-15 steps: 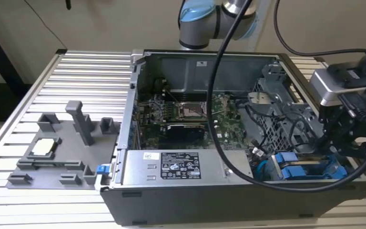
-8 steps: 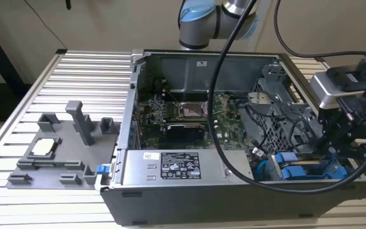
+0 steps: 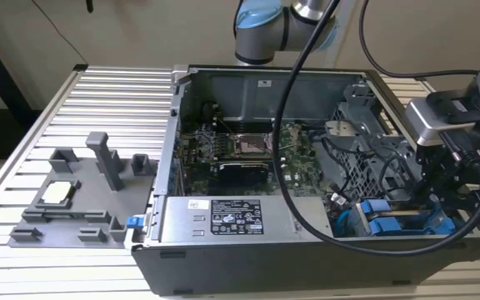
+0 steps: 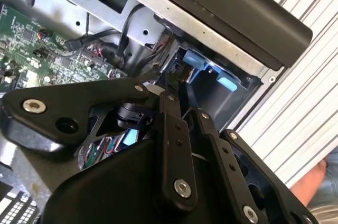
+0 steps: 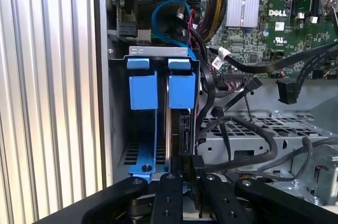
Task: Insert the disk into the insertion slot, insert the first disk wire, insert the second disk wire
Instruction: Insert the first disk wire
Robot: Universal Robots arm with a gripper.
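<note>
Wire step, by the look of it: the flat silver metal hard drive in its bright blue plastic frame (the disk) [image 5: 182, 89] already sits in the insertion slot [image 5: 158, 50], the rectangular bay of the dark grey metal drive cage. That's down in the corner of the open black and grey computer case [image 3: 249, 262] lying on the slatted aluminium counter [image 3: 115, 87]. An empty blue plastic frame stands just beside it in the same cage.

The black end effector [image 5: 188, 174] hangs right over the disk's exposed end. As far as I can judge, its fingers are pinched on a small black wire plug [image 5: 187, 161]. Can't tell whether that's the first or the second wire.

To do this bit well, I'd keep the plug square to the disk's connector strip and push straight in along the slot with no rocking. The loose black cables [image 5: 248, 129] sit close alongside, so I'd keep them from getting trapped under the plug.

Orientation: the disk stands on edge. In the first wrist view you see it end-on, blue tab at one end of that face. My read is that its long axis runs down into the bay, away from the end effector, with the connector end facing the open side of the case.
</note>
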